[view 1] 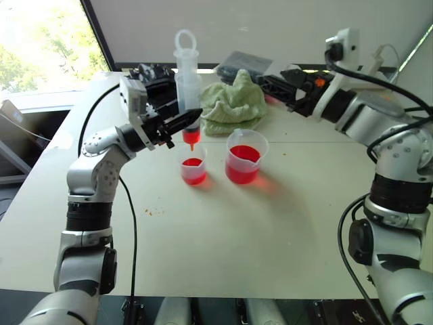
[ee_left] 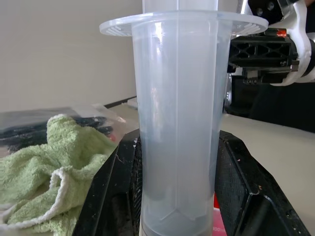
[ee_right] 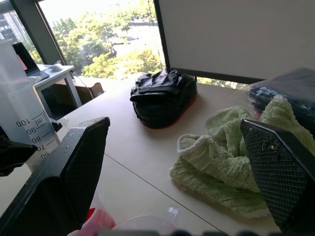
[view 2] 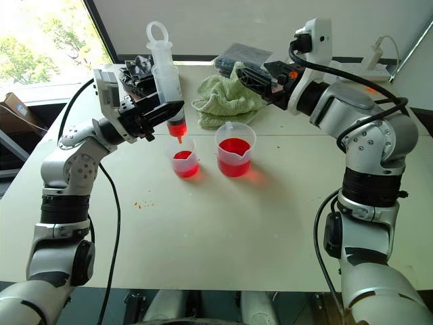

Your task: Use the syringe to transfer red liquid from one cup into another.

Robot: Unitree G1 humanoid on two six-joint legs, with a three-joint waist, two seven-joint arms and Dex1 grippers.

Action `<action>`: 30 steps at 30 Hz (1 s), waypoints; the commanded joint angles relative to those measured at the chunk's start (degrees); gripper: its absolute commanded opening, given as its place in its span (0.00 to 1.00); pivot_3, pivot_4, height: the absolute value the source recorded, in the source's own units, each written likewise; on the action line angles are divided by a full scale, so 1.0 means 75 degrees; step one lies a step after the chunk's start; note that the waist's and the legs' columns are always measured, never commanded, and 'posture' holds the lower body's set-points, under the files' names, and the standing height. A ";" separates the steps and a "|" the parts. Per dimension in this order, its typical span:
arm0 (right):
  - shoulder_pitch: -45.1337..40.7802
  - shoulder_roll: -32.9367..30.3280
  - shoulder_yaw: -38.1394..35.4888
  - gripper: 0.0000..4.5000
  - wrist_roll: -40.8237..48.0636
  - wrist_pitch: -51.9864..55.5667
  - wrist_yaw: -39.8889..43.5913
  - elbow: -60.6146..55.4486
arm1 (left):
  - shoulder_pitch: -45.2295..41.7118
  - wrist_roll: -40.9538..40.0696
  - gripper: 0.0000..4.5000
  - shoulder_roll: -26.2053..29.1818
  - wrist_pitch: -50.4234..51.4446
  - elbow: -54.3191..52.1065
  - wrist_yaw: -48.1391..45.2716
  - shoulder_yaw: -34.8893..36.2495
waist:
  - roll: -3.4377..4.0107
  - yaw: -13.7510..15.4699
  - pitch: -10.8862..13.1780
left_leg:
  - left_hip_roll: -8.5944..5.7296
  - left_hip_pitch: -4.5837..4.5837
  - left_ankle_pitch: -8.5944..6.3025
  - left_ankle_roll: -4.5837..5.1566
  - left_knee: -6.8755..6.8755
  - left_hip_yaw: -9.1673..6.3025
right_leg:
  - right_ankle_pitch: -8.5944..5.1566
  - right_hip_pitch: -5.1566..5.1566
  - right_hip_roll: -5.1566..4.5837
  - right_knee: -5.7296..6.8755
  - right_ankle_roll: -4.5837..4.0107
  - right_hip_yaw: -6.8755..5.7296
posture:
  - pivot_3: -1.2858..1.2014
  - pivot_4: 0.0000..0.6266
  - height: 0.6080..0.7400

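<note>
The left gripper [view 1: 177, 123] was clamped on the syringe [view 1: 187, 88], held upright with its tip straight above the small cup [view 1: 193, 167] (beaker [view 1: 244, 161] at its 3 o'clock); the right gripper [view 2: 252, 79] hung spread wide and empty behind.

A robotics test room in an office-like building: a plain pale table [view 1: 223, 237] stands by a large window [ee_right: 98, 44] onto trees, with a white panel [view 1: 270, 27] behind it, a power strip [view 2: 379, 57] at its far right and a small desk [ee_right: 51, 73] far left.
</note>
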 commanded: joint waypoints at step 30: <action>-0.2589 0.1689 0.1539 0.98 0.0004 -0.0152 0.0722 0.1243 | 0.0550 0.0332 0.31 -0.0015 -0.0660 -0.0157 -0.0125 -0.0157 | 0.0000 -0.0225 0.0000 | -0.0001 0.0006 0.0009 -0.0015 -0.0041 -0.0002 | 0.0001 -0.0001 -0.0003 -0.0018 0.0000 -0.0007 | 0.52 0.24 0.88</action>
